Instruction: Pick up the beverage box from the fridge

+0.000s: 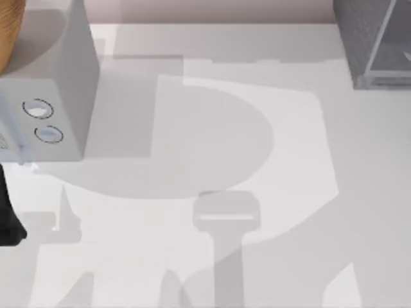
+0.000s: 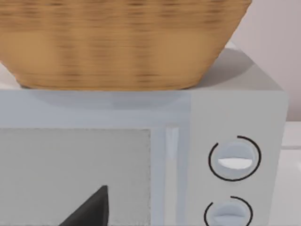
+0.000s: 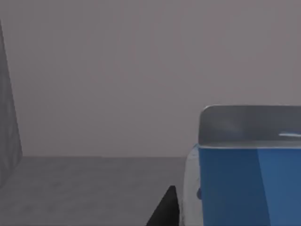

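The beverage box (image 3: 244, 186), blue with a pale side and a grey top, stands on the fridge floor (image 3: 80, 188) in the right wrist view. My right gripper (image 3: 221, 214) is inside the fridge, shut on the box. One black fingertip (image 3: 165, 211) lies against the box's pale side; the other is hidden behind the box. The fridge (image 1: 376, 45) is the dark-grey cabinet with pale frame edges at the table's far right corner. My left arm (image 1: 9, 215) is parked at the table's left edge, its gripper (image 2: 141, 222) open in front of the grey dial box.
A light-grey box with two round dials (image 1: 48, 96) stands at the far left. A woven basket (image 2: 122, 42) sits on top of it. The white tabletop (image 1: 212, 160) between the dial box and the fridge carries shadows.
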